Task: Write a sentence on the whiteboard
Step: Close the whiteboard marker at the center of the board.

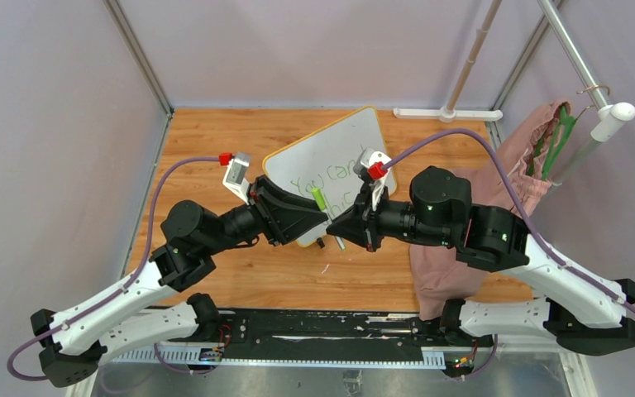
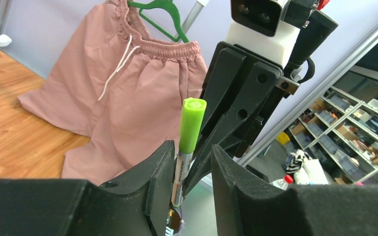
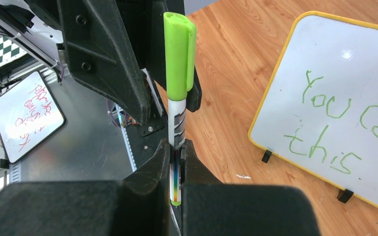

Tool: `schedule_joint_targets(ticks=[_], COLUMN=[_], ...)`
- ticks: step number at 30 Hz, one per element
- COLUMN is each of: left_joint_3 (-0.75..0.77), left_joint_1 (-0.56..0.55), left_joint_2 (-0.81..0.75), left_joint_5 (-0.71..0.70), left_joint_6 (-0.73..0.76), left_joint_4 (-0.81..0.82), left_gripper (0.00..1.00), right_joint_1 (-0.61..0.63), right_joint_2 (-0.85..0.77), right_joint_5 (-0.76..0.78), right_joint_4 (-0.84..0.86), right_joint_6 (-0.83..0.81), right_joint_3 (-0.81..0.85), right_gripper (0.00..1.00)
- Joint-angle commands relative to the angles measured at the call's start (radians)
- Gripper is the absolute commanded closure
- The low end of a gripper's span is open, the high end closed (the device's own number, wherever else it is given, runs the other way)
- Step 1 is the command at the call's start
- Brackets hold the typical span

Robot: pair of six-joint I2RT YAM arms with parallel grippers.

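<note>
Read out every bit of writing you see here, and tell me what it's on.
"You ca": green, top line on the whiteboard, cut off at the picture's edge.
"this.": green, the line below it.
Red handwriting on a second small board off the table: rotated and blurred, unreadable.
Print on the marker barrel: too small to read.

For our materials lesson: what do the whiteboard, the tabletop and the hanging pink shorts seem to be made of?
The whiteboard: a glossy white coated panel, since it shows a glare spot. Its yellow rim is probably plastic.
The tabletop: wood or wood-look laminate with a satin finish, since grain lines are visible.
The shorts: soft matte fabric, since it has folds, a gathered waistband and a drawstring.
</note>
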Motion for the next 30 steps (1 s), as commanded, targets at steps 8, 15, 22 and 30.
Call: schedule_joint_targets(ticks=[8,15,22,30], left_joint_3=[-0.015,-0.019,-0.030,0.059], left_joint_1=[-0.004,-0.004,-0.004,-0.004], left_joint_2=[0.014,0.013,0.003,-0.058], left_joint_5=[0.012,-0.008,-0.024,-0.228], left_joint_6=[-0.013,-0.012,-0.010,0.113], left_joint_4=[0.014,0.015,0.014,-0.327], left_gripper=[0.61,0.75,1.00,1.00], right_joint_1=[-0.009,-0.009,-0.009,-0.009], right_joint_2=[-0.024,-0.026,-0.028,-0.080], right_joint_5=[0.024,0.025,0.025,0.067], right_joint_4=[0.086,0.096,0.097,0.004], right_joint_6=[0.023,0.020,0.023,0.013], right_joint_3=[-0.036,-0.047,-0.051,-0.058], right_gripper=[1.00,1.00,1.00,0.14])
